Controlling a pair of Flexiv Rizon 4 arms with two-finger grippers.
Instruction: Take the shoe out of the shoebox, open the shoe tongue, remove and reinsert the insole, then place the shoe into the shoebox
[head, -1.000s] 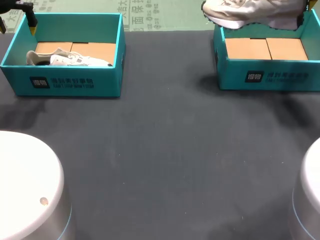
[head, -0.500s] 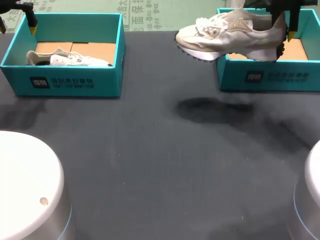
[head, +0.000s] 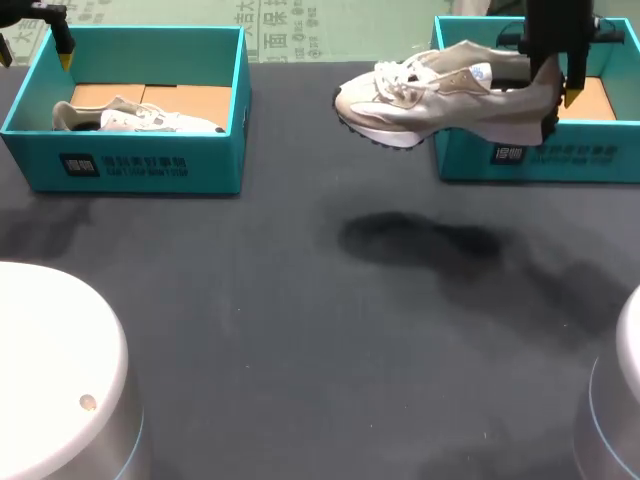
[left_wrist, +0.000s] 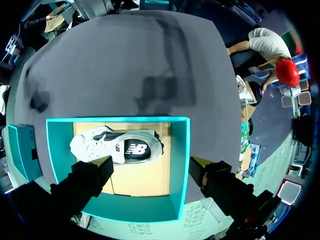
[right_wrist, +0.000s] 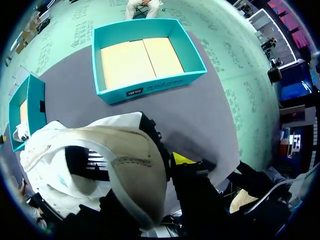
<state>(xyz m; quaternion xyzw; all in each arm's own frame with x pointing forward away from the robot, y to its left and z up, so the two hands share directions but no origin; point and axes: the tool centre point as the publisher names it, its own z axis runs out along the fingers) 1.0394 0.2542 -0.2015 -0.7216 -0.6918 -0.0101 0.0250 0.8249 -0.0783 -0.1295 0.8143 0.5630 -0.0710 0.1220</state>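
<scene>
Over the table (head: 300, 330), the shoe (head: 430, 95) has travelled level away from above the right shoebox (head: 520, 155), and now hangs clear of it, toe toward the centre. The left shoebox (head: 150, 165) holds a second shoe (head: 140, 118). The right gripper (head: 553, 88) is clamped on the lifted shoe's heel. The left gripper (left_wrist: 152, 165) hovers above its box, fingers apart and empty. Extraction appears done, while the tongue, insole and return steps remain.

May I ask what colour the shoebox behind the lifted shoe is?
Teal cardboard shoebox, clearest in the right wrist view.
</scene>
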